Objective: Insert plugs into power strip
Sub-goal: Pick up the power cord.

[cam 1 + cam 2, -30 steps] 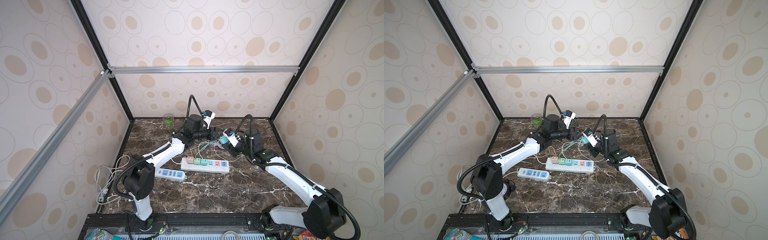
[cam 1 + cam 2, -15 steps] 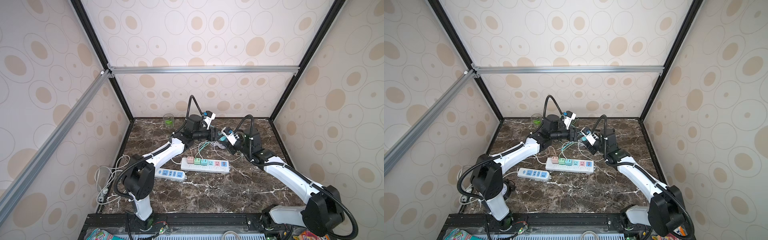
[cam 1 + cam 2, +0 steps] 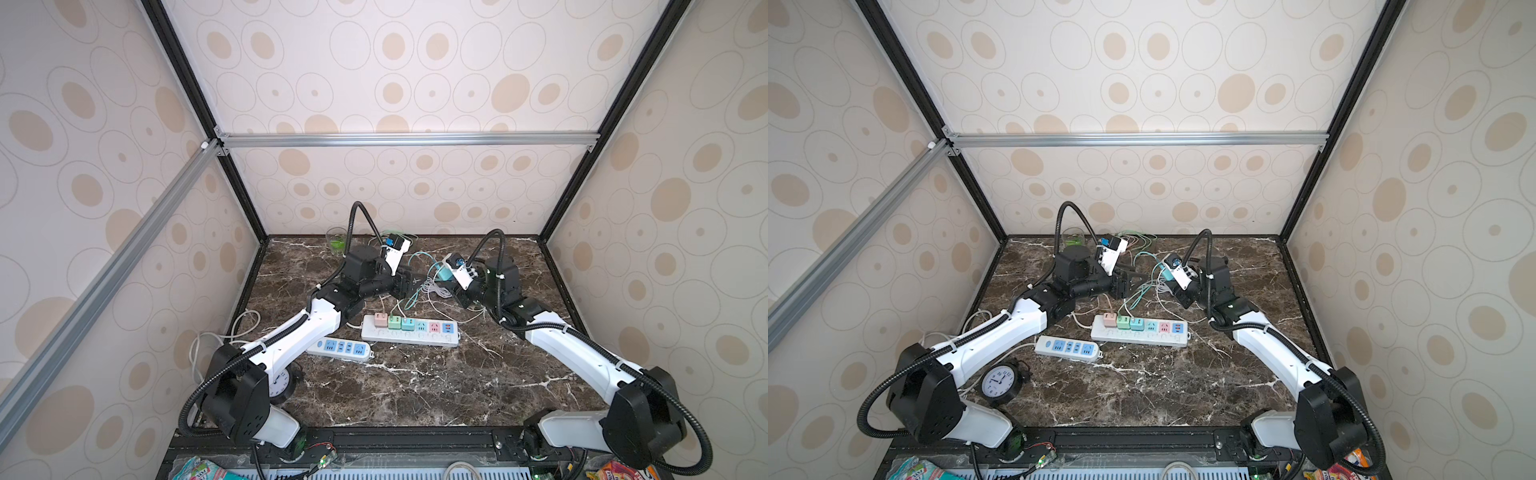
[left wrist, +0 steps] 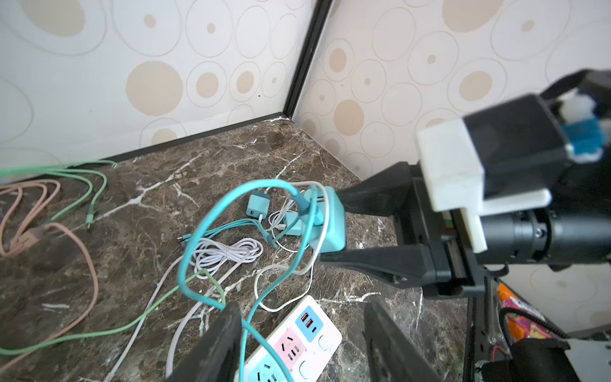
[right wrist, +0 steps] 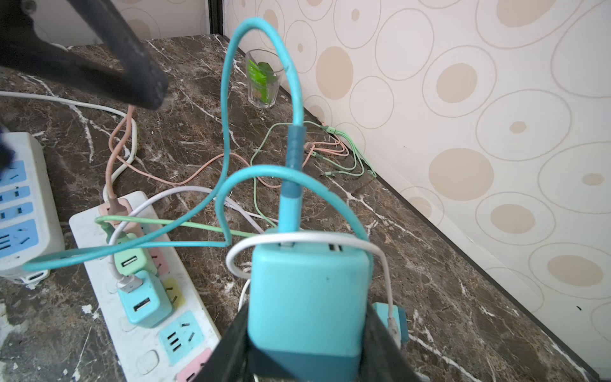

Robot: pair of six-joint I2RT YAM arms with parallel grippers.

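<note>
Dark marble surface [image 3: 415,395], with the long white power strip [image 3: 415,339] lying roughly mid-way across it. A shorter blue-socket strip [image 3: 340,347] sits just beside the power strip's pink-plug end, on the robot's side. The right fingers [image 4: 373,198] are clamped on a teal plug [image 5: 307,297], held in the air behind the power strip, with a teal cable [image 5: 298,109] looping off its top. The left fingers [image 4: 218,344] are spread wide with nothing gripped. They hover by the power strip's far edge, and that cable runs right past one of them. Seated side by side at one end of the power strip are a pink plug [image 3: 380,319], a mint plug [image 3: 393,321] and a second teal plug [image 3: 407,322].
</note>
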